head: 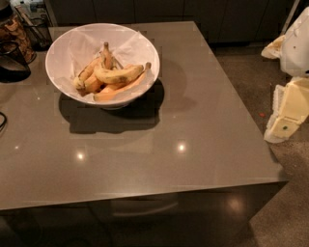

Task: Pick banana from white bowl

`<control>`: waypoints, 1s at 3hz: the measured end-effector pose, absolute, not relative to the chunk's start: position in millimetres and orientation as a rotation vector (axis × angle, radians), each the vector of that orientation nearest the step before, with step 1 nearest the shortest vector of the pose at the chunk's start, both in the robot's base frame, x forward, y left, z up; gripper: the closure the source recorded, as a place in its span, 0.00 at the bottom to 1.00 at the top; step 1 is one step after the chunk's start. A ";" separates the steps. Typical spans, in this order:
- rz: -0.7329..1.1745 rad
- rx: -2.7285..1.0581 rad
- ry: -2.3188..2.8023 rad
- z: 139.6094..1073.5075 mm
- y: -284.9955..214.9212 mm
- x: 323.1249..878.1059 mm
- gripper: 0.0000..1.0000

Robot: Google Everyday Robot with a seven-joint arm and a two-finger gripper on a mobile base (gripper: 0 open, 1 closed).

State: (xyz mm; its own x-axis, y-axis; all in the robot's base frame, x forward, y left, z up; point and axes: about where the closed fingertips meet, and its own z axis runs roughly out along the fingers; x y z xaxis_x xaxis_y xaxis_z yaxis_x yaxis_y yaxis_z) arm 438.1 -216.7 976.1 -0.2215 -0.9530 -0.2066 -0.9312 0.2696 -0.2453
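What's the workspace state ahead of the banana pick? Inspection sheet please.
surface: glossy grey-brown countertop, light glints on it.
job's things: white bowl upright, paper-lined, at the back left; banana lies on top of the pile inside, stem pointing right.
clutter: other bananas in the same bowl, touching it; dark vessel, jar and wire rack at the far left.
grippers: gripper beyond the counter's right edge, well apart from the bowl.
cables: dark loop at the left edge, possibly a cable.
surroundings: dark cabinets behind; speckled floor on the right.
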 end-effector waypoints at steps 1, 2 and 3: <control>-0.098 -1.725 2.232 976.2 -216.6 438.2 0.00; -0.071 -1.716 2.262 989.3 -190.6 450.3 0.00; -0.065 -1.724 2.281 1006.7 -148.2 481.0 0.00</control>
State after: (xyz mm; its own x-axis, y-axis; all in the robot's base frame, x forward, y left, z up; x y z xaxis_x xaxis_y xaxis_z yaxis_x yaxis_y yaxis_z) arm 481.0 -148.2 1006.7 -0.2486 -0.9489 -0.1946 -0.9362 0.2869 -0.2030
